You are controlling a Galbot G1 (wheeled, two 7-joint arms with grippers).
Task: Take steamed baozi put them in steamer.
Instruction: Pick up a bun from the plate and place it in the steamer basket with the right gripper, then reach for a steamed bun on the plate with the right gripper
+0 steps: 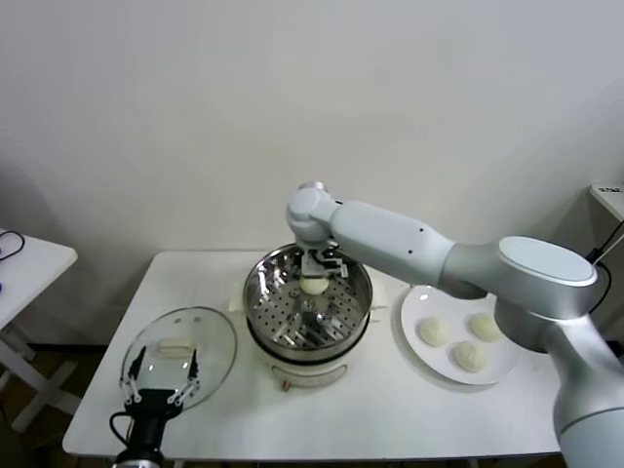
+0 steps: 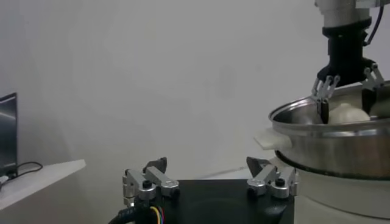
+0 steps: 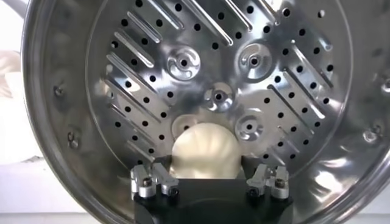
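**Right gripper spread over a bun in the steamer**

Nearest the head camera, at the table's front edge, the left gripper (image 1: 159,376) hangs idle with its fingers wide apart, holding nothing. It sits just in front of the round glass lid (image 1: 180,353), which lies flat on the white table (image 1: 390,409).

Right gripper (image 1: 314,276) reaches down into the steamer (image 1: 308,304), toward its far side. Fingers stand apart, one each side of a single steamed bun (image 3: 204,151). From the right wrist view, both fingertips (image 3: 148,181) flank the bun close by; whether they touch it cannot be told. The bun rests on the perforated tray (image 3: 183,64), nearer the centre than the wall.

Left wrist view confirms this from the side: the right gripper (image 2: 347,91) straddles the bun (image 2: 347,113) just above the steel rim, fingers parted.

Three more buns (image 1: 434,331) lie on the white plate (image 1: 417,302), to the right of the steamer and near it.
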